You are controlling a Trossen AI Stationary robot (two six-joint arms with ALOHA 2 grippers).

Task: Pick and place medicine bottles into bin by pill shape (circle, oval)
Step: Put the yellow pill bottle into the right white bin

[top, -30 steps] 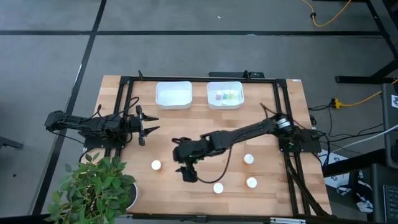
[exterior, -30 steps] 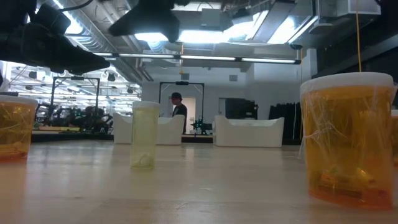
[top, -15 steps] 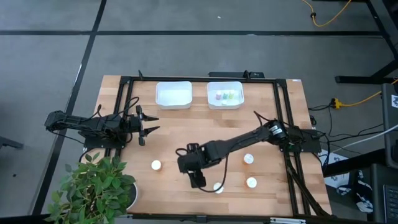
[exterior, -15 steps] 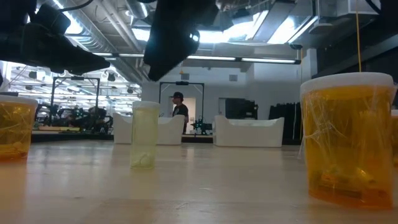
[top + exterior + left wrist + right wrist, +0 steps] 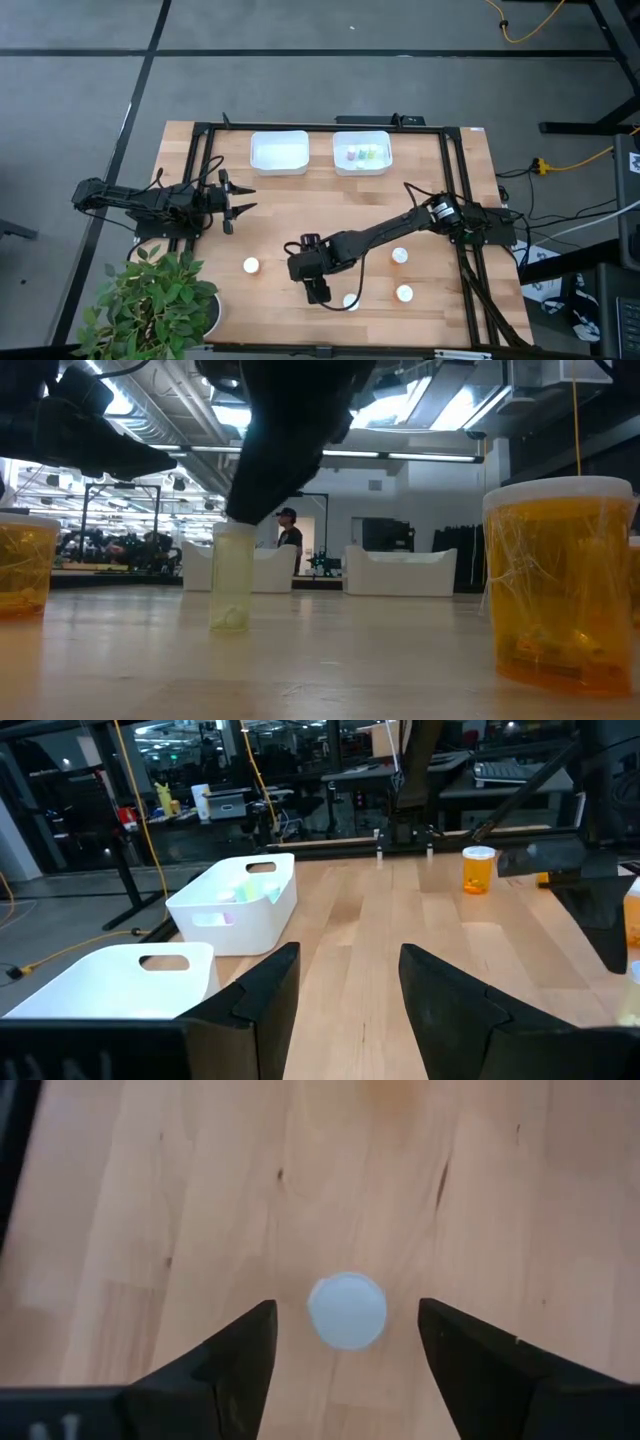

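Note:
Several white-capped medicine bottles stand upright on the wooden table. My right gripper [image 5: 320,293] [image 5: 345,1306] is open and points steeply down over a pale green bottle [image 5: 232,575]. That bottle's round cap [image 5: 347,1320] [image 5: 352,302] lies between the two fingers with a gap on each side. In the low view the dark gripper [image 5: 285,450] reaches down to cap height. Orange bottles stand at the left [image 5: 20,565] and close by at the right [image 5: 560,585]. My left gripper [image 5: 240,204] [image 5: 350,960] waits open at the table's left.
Two white bins stand at the far edge, the left one [image 5: 279,152] without bottles and the right one [image 5: 361,140] holding some. Other capped bottles [image 5: 251,265] [image 5: 400,256] [image 5: 404,293] dot the near half. A potted plant [image 5: 160,300] fills the near left corner. A person [image 5: 288,530] stands far behind.
My right gripper has gone toward the table's near edge and sunk, tipping more steeply down. It now stands over the pale green bottle's cap. Its fingers keep the same gap. No bottle has moved.

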